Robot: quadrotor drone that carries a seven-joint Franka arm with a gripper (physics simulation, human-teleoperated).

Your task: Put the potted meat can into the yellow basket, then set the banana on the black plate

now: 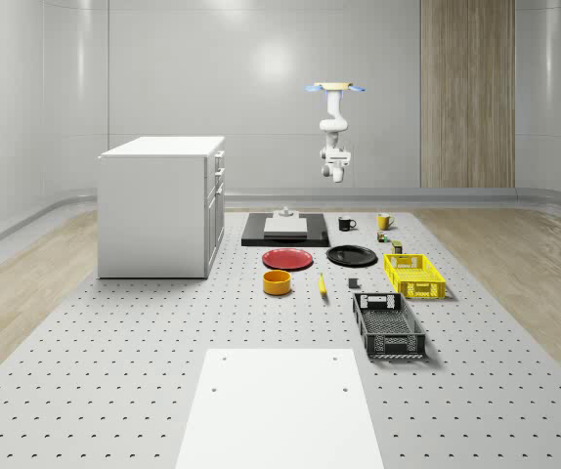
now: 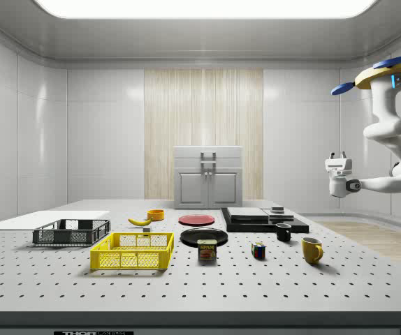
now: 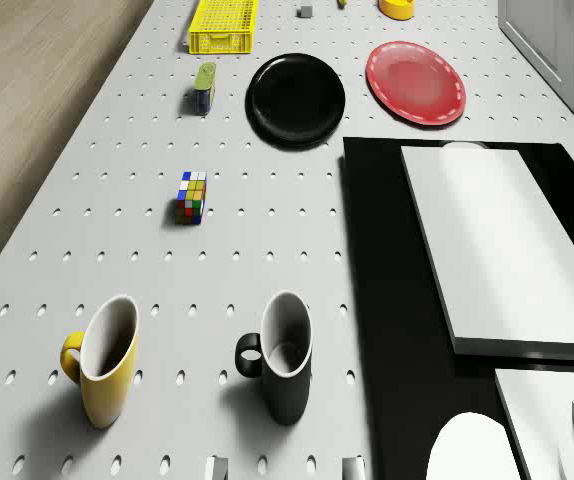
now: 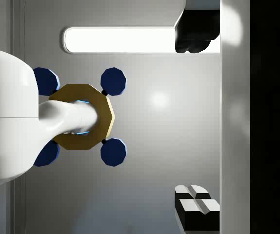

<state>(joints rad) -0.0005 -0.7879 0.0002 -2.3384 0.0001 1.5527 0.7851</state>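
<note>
The potted meat can (image 2: 207,250) (image 3: 204,88) (image 1: 396,245) stands upright on the table, between the yellow basket (image 2: 132,251) (image 3: 223,25) (image 1: 414,275) and a colour cube. The banana (image 2: 140,221) (image 1: 322,284) lies beside an orange bowl. The black plate (image 2: 204,236) (image 3: 296,99) (image 1: 351,256) is bare, next to a red plate. My drone (image 1: 337,88) (image 2: 396,70) (image 4: 81,117) hovers high over the table's far end, above the mugs and the black slab. The gripper (image 2: 337,159) (image 1: 336,159) (image 4: 179,119) points upward, open and holding nothing, far above all objects.
A colour cube (image 3: 192,196), a yellow mug (image 3: 102,360) and a black mug (image 3: 282,355) stand below the drone. A black slab (image 1: 285,234) bearing white blocks, a red plate (image 3: 415,83), an orange bowl (image 1: 278,282), a black basket (image 1: 388,324) and a white cabinet (image 1: 161,205) share the table.
</note>
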